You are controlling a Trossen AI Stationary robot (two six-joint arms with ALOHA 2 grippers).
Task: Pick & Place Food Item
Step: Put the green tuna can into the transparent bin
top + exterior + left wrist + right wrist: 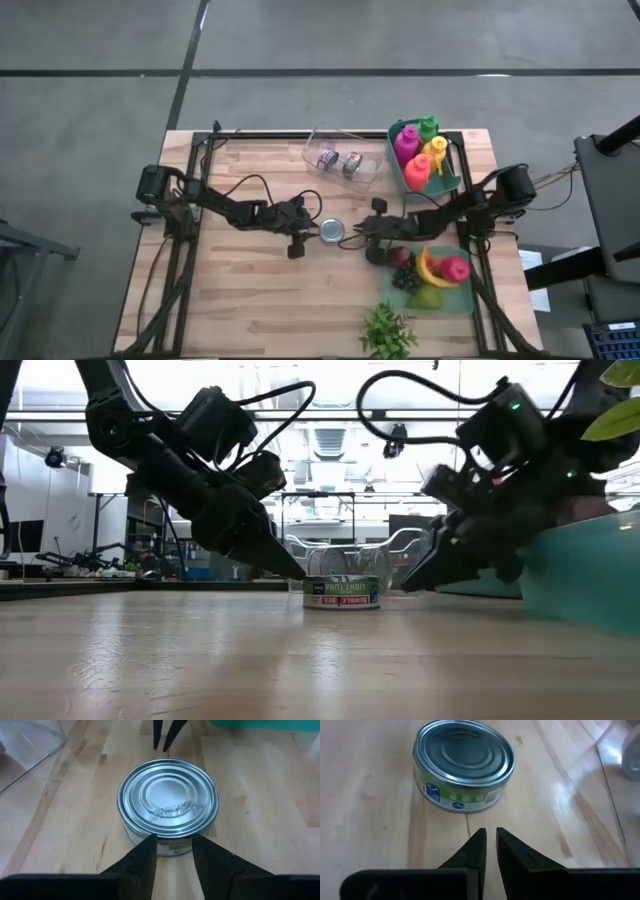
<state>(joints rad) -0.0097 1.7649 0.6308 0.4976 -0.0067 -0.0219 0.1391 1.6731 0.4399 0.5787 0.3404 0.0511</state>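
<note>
A flat, round tin can [331,231] with a silver lid and a green-and-white label stands upright on its base at the middle of the wooden table. My left gripper [174,840] reaches in from the table's left, slanting down. Its fingers are a little apart and their tips are right at the can's side wall [170,847]. My right gripper [490,831] comes from the table's right, also slanting down. It is shut, with its tips a short way off the can [464,767] and nothing between them. My left gripper's two fingertips [150,842] stand against the upper part of the can's side wall that faces the table's left, slanting down from that side. The wall is not between the fingers. I cannot tell whether the tips touch it. The can sits flat on the table.
A clear plastic container [342,160] holding cans stands at the far middle. A teal bin [455,165] with coloured bottles is at the far right. A teal tray [465,290] of fruit lies near the right edge, with a green plant [388,330] at the near edge.
</note>
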